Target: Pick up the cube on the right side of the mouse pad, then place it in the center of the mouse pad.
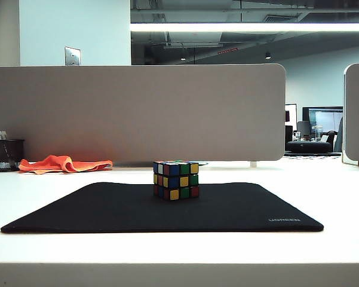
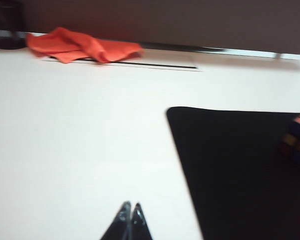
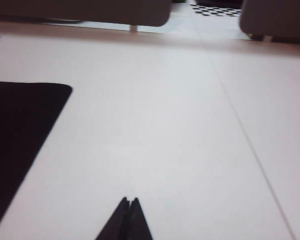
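Note:
The cube [image 1: 176, 180], black-edged with mixed coloured stickers, stands on the black mouse pad [image 1: 107, 209] near its middle, toward the far edge. Neither arm shows in the exterior view. In the left wrist view my left gripper [image 2: 131, 205] is shut and empty over bare white table beside the mouse pad [image 2: 239, 170], and the cube [image 2: 297, 137] sits blurred at that picture's edge. My right gripper [image 3: 130, 200] is shut and empty over white table, off a corner of the mouse pad [image 3: 20, 120]; the cube is out of that view.
An orange cloth [image 1: 63, 164] and a black mesh pen cup [image 1: 7, 155] lie at the back left by the grey partition [image 1: 137, 110]. A second partition [image 1: 357, 113] stands at the right. A table seam [image 3: 244, 135] runs across the white top.

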Controlling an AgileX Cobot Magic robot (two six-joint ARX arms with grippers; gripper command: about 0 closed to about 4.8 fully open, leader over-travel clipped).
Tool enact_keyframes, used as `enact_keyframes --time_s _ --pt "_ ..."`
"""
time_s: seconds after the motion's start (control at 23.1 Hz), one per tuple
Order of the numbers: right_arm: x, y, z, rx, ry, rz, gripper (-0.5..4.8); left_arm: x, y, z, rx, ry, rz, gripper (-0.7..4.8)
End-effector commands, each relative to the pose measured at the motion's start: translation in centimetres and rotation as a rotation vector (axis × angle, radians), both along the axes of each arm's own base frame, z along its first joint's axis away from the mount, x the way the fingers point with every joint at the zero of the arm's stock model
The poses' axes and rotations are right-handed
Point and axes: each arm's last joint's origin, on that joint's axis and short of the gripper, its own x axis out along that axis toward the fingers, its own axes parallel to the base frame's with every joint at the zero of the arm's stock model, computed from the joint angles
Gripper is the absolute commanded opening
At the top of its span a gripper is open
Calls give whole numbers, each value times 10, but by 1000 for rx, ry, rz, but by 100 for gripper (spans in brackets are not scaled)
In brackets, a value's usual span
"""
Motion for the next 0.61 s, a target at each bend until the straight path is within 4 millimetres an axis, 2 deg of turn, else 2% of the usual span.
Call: enact_keyframes --time_s 0.04,0.3,0.61 --pt "1 -7 1 1 -12 -80 -1 0 4 2 -1 -12 41 -5" --pt "1 -14 1 0 -11 -155 -1 0 4 2 -1 -12 45 -6" --pt "1 -14 1 0 -8 -153 -1 0 4 2 -1 -12 45 -5"
